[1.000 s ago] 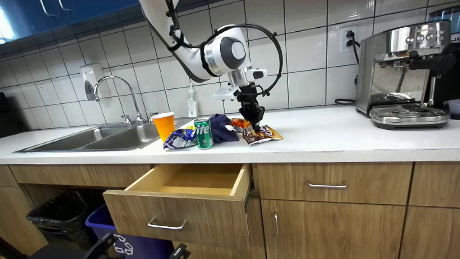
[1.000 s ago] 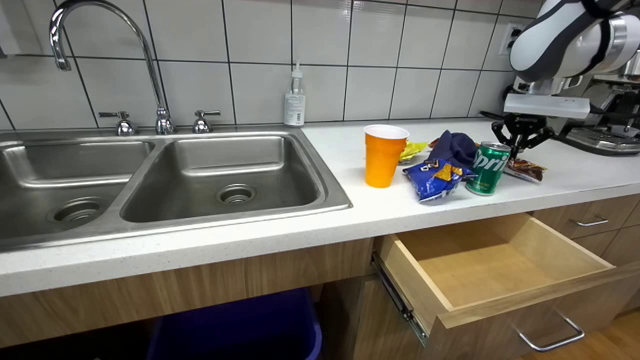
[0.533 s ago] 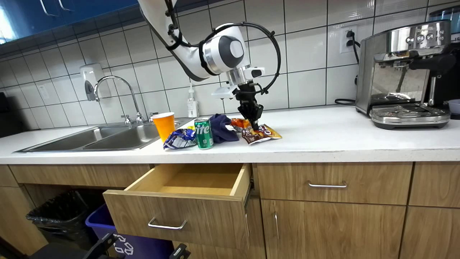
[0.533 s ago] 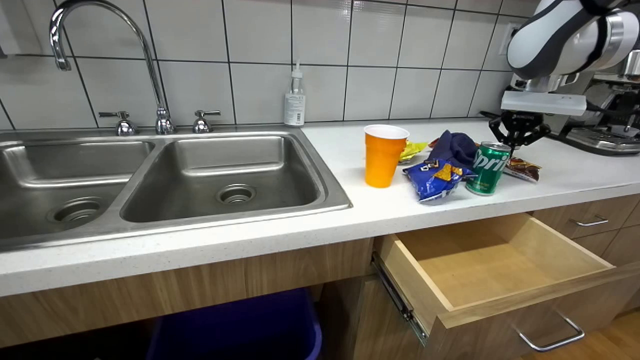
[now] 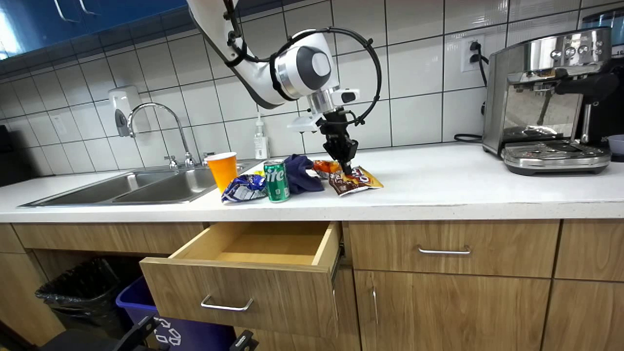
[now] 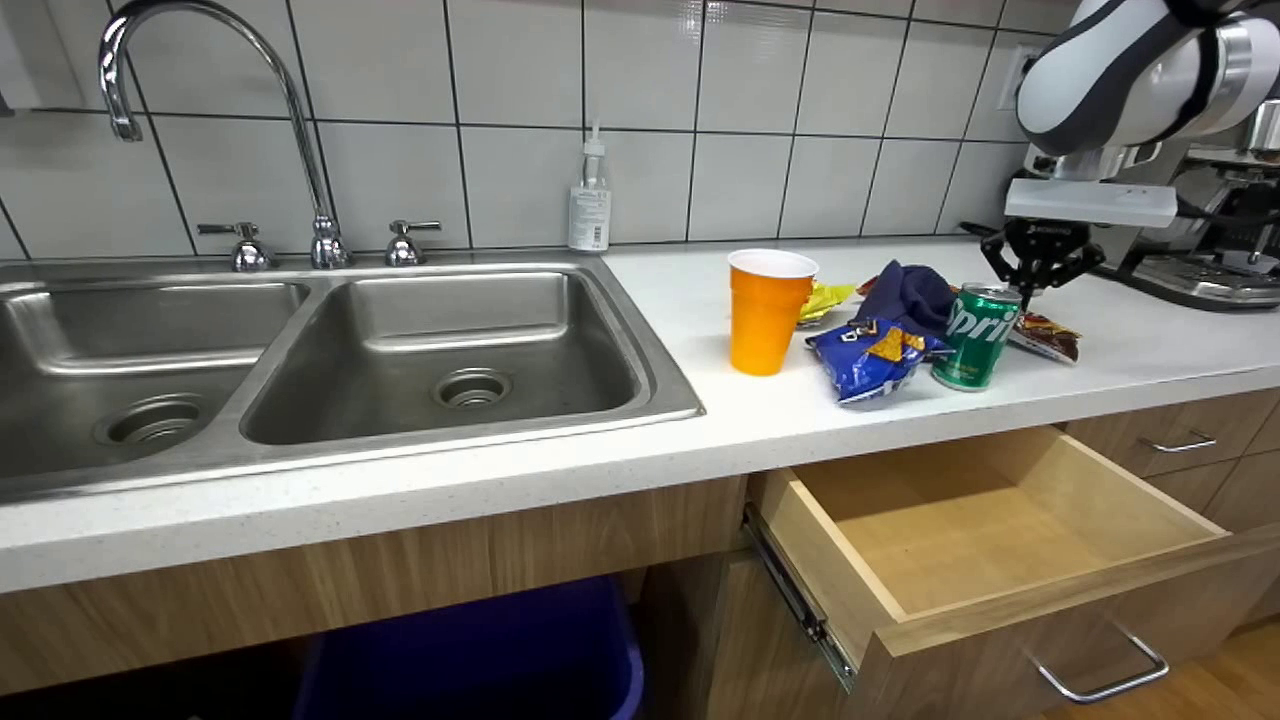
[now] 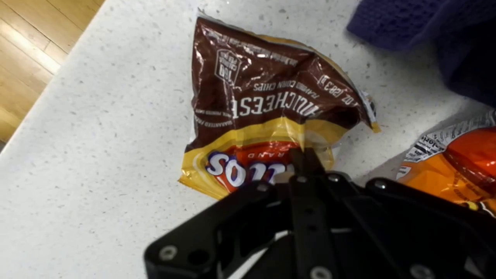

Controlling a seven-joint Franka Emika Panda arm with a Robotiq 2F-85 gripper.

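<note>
Room to pass runs along the bench (image 5: 438, 180) between the brown bag (image 7: 267, 104) and the coffee machine (image 5: 541, 107); toward the sink (image 6: 278, 362), cloth (image 5: 301, 174), can (image 5: 276, 183), blue bag (image 6: 868, 360) and cup (image 5: 223, 168) crowd the way, and the open drawer (image 5: 239, 287) juts below.

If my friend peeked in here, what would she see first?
Probably the white robot arm bent down over the counter, its shut gripper pinching a brown chip bag. Next, I think, the bright orange cup standing beside the sink. Then the wooden drawer sticking out below the counter.
</note>
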